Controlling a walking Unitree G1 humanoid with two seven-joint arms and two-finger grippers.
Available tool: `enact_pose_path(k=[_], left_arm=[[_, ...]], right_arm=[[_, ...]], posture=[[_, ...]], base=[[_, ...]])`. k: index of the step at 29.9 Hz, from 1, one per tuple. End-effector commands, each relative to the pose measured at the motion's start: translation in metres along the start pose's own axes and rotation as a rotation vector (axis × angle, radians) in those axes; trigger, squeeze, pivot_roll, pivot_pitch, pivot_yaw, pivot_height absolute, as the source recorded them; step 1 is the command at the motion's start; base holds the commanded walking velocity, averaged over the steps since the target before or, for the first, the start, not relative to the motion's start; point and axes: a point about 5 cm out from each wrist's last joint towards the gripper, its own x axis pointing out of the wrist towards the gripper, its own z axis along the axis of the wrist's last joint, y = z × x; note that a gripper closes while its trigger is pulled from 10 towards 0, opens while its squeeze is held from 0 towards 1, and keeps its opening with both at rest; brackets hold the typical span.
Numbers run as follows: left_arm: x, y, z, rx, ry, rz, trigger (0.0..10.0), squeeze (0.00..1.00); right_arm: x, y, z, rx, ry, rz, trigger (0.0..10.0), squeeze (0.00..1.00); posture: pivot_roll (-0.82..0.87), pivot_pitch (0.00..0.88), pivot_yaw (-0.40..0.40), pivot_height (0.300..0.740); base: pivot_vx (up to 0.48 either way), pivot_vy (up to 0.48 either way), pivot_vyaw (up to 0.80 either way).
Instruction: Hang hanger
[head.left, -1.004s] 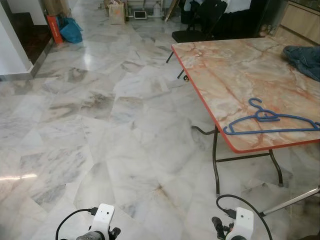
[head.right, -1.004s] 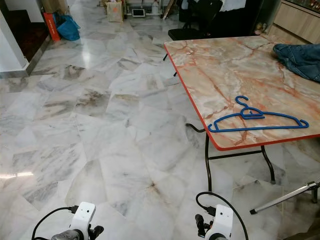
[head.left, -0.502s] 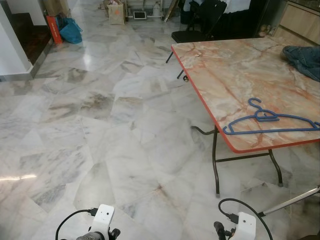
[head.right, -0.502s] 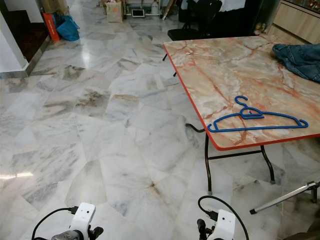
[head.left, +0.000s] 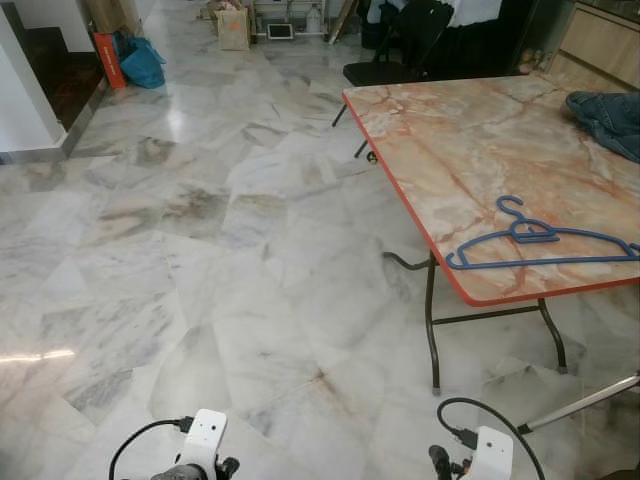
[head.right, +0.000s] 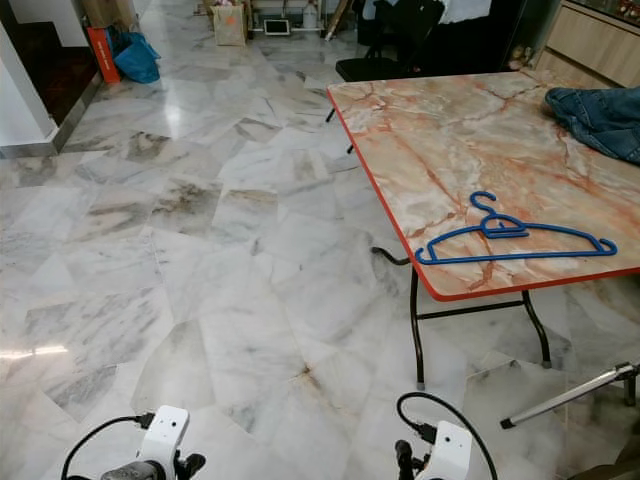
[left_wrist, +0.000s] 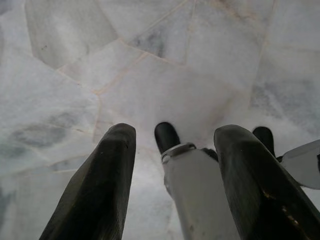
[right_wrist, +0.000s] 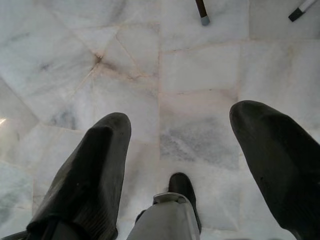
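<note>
**Both pincers released and empty; hanger lies on the surface**

The left pincer hangs low over the marble floor, its two black fingers spread wide apart with nothing between them but floor tiles and the robot's own silver leg and black foot below. It touches nothing. The right pincer is in the same state: fingers parted wide, empty, pointing down at the pale tiles, with a table leg's foot near the far edge of that wrist view. In the head views the white wrist housings of both arms sit at the bottom edge of the frame, each with a black cable looping off it.

The blue hanger lies flat on the surface, a folding table with an orange-veined marble pattern and a red rim, ahead and to the robot's right. The hanger rests close to the near edge of the surface (its hook curls toward the far side, away from the robot), and it is well apart from both pincers. A heap of blue denim cloth lies at the far right of the same surface. Beyond it stands a black chair, and a blue bag sits on the floor far off to the left.
</note>
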Motion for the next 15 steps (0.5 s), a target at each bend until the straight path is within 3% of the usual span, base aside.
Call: enact_pose_path(k=[1,12,15], left_arm=[[-0.0014,0.0033,-0.0055,-0.009,0.013,0.007,10.0,0.00],[-0.0014,0.0035,-0.0047,-0.015,0.011,0.002,10.0,0.00],[-0.0013,0.0035,-0.0044,-0.013,0.012,0.001,10.0,0.00]], right_arm=[[-0.0008,-0.0016,-0.0027,0.024,0.010,-0.013,10.0,0.00],[-0.0004,0.0016,-0.0043,0.004,0.026,0.000,10.0,0.00],[-0.0003,0.0021,-0.0023,-0.005,0.005,-0.003,10.0,0.00]], posture=[[-0.07,0.000,-0.006,0.740],[-0.06,0.000,-0.007,0.740],[-0.06,0.000,-0.008,0.740]], base=[[0.000,0.000,-0.80],[0.000,0.000,-0.79],[0.000,0.000,0.00]])
